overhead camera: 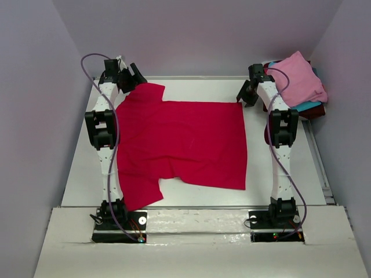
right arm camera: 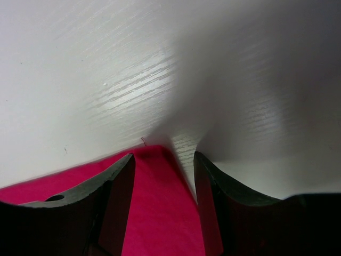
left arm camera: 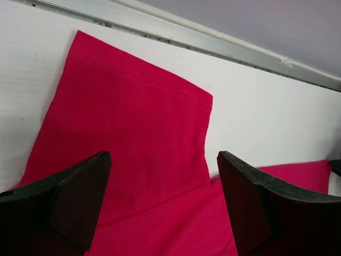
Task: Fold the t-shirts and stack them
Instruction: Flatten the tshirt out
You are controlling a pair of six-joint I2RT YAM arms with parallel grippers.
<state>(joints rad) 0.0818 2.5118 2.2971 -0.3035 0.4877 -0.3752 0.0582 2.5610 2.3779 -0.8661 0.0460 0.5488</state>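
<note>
Outstretched, left hand (left arm camera: pixel 164 160) gapes over red t-shirt (overhead camera: pixel 185 142) — right hand (right arm camera: pixel 163 157) at corner.

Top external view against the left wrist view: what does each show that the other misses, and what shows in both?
Only the top view shows the whole red t-shirt spread flat, both arms, and a stack at the far right with a pink t-shirt on top. Only the left wrist view shows the stitching along the sleeve hem up close, with the left jaws wide apart over it, gripping nothing. Both show the red t-shirt's sleeve, the left jaws and the white table.
</note>
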